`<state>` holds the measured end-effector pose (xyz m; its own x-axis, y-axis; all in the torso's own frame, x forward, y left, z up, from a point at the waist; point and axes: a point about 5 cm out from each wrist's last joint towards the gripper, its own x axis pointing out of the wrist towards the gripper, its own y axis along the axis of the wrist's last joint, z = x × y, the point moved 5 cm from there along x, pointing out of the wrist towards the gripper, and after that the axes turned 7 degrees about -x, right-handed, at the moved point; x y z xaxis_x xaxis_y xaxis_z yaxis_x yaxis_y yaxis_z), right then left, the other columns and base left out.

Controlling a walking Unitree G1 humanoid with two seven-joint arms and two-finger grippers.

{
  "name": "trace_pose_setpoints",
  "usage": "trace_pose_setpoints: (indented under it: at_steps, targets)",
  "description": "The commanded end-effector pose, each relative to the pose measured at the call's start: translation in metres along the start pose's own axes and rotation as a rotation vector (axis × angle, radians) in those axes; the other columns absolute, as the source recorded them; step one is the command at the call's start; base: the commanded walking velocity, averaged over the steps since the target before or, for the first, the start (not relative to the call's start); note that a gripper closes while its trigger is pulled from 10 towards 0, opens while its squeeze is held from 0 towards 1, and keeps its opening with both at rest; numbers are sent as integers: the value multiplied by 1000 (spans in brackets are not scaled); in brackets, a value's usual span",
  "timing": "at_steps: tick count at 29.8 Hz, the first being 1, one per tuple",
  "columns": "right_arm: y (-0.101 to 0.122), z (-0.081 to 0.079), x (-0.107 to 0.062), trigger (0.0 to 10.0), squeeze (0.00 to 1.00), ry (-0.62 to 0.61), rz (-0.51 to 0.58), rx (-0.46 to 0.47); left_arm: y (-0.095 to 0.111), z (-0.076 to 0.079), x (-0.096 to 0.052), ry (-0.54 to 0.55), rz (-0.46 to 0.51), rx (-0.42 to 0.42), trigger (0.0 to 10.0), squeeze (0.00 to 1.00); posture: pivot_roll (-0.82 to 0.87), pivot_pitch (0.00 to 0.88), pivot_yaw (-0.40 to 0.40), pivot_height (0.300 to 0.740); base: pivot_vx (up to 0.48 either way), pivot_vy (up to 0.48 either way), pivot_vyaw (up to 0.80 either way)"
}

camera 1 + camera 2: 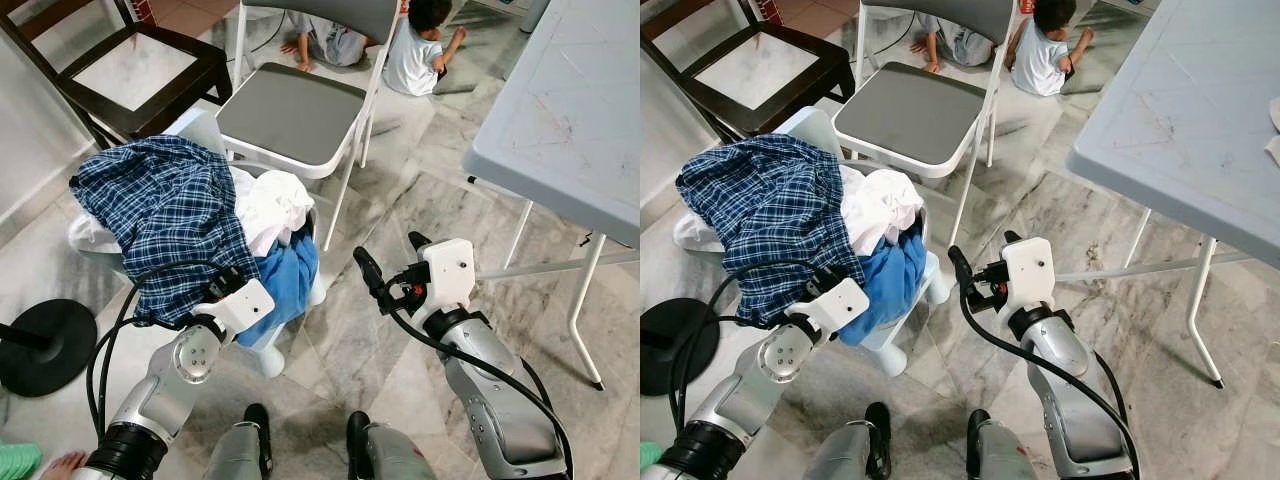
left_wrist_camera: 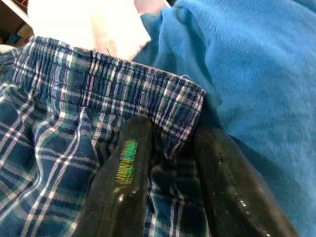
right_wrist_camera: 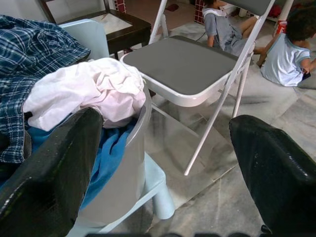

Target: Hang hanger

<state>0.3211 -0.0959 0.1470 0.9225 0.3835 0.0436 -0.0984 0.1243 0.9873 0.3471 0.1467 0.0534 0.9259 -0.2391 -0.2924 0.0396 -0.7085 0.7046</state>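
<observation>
- Hanger: I cannot tell where it is in these views; what I have before me is a heap of laundry.
- A blue plaid garment (image 1: 160,210) lies across the top of the heap at the left of the frame. A crumpled white cloth (image 1: 270,205) sits just to its right, and a bright blue cloth (image 1: 290,275) hangs below that.
- The heap rests on a small pale-blue plastic chair (image 1: 205,130), whose back shows above the plaid at upper left of centre.
- My left gripper (image 2: 170,136) is at the lower edge of the heap, left of centre. In the left wrist view its two black fingers (image 2: 123,182) are pressed into the plaid garment just under its gathered waistband, clenched on a fold of that cloth, with the blue cloth alongside.
- My right gripper (image 1: 392,255) hangs in the air at centre right, apart from the laundry and over the marble floor (image 1: 400,200). It is released, with the fingers spread wide.
- A folding chair with a grey seat (image 1: 290,110) stands just behind the heap at upper centre.
- A dark wooden chair (image 1: 130,70) fills the upper left corner.
- A white table (image 1: 570,110) takes the upper right.
- A round black stand base (image 1: 45,345) lies on the floor at the far left.
- Two people sit on the floor at the top edge, one in pale blue (image 1: 415,50) and one in grey (image 1: 330,40).
</observation>
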Motion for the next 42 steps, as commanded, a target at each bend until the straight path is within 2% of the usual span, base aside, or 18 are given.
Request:
trace_pose_setpoints:
  at_steps: [1, 8, 13, 15, 16, 17, 20, 22, 23, 27, 29, 32, 34, 35, 36, 38, 40, 42]
  targets:
    - [-8, -4, -2, 10000, 0, 8, -24, 12, -18, 9, -5, -29, -50, -2, 0, 0, 18, 301, 0, 740, 0, 0, 0]
    - [-8, -4, -1, 10000, 0, 7, -27, 11, -24, -7, -7, 55, -60, -1, 0, 0, 22, 301, -4, 740, 0, 0, 0]
    - [-9, -3, -1, 10000, 0, 4, -28, 8, -30, -30, -14, 197, -55, -76, 0, 0, 24, 300, -5, 740, 0, 0, 0]
    - [-9, -3, -1, 10000, 0, 3, -27, 7, -32, -43, -19, 278, -49, -147, 0, 0, 26, 301, -7, 740, 0, 0, 0]
    - [-9, -3, -1, 10000, 0, 3, -27, 7, -32, -43, -19, 278, -49, -147, 0, 0, 26, 301, -7, 740, 0, 0, 0]
    - [-9, -2, -1, 10000, 0, 2, -27, 6, -32, -56, -24, 351, -27, -189, 0, 0, 27, 300, -7, 740, 0, 0, 0]
    - [-9, -2, 0, 10000, 0, 2, -27, 5, -27, -69, -30, 430, 20, -260, 0, 0, 31, 302, -9, 740, 0, 0, 0]
    - [-9, -2, 0, 10000, 0, 3, -27, 4, -22, -72, -31, 447, 57, -298, 0, 0, 34, 303, -12, 740, 0, 0, 0]
    - [-9, -3, 0, 10000, 0, 4, -26, 3, -14, -74, -30, 455, 100, -368, 0, 0, 34, 303, -15, 740, 0, 0, 0]
    - [-9, -3, 1, 10000, 0, 6, -25, 0, 0, -75, -26, 443, 157, -462, 0, 0, 37, 301, -17, 740, 0, 0, 0]
    - [-8, -2, 2, 10000, 0, 6, -24, -3, 20, -76, -22, 421, 249, -537, 0, 0, 33, 301, -20, 740, 0, 0, 0]
    - [-8, -1, 2, 10000, 0, 4, -24, -6, 38, -78, -20, 400, 313, -615, 0, 0, 29, 302, -21, 740, 0, 0, 0]
    - [-8, -1, 1, 10000, 0, 3, -25, -7, 45, -77, -19, 386, 335, -612, 0, 0, 29, 301, -21, 740, 0, 0, 0]
    - [-9, 0, 1, 10000, 0, 0, -25, -8, 58, -75, -17, 354, 382, -629, 0, 0, 27, 301, -21, 740, 0, 0, 0]
    - [-9, 0, 1, 10000, 0, 0, -25, -8, 58, -75, -17, 354, 382, -629, 0, 0, 27, 301, -21, 740, 0, 0, 0]
    - [-9, 0, 2, 10000, 0, -2, -26, -9, 76, -75, -16, 334, 440, -636, 0, 0, 27, 300, -22, 740, 0, 0, 0]
    - [-8, 0, 2, 10000, 0, -3, -25, -11, 87, -84, -20, 372, 485, -650, 0, 0, 24, 300, -23, 740, 0, 0, 0]
    - [-8, 1, 2, 10000, 0, -5, -24, -11, 81, -101, -28, 470, 488, -712, 0, 0, 24, 300, -24, 740, 0, 0, 0]
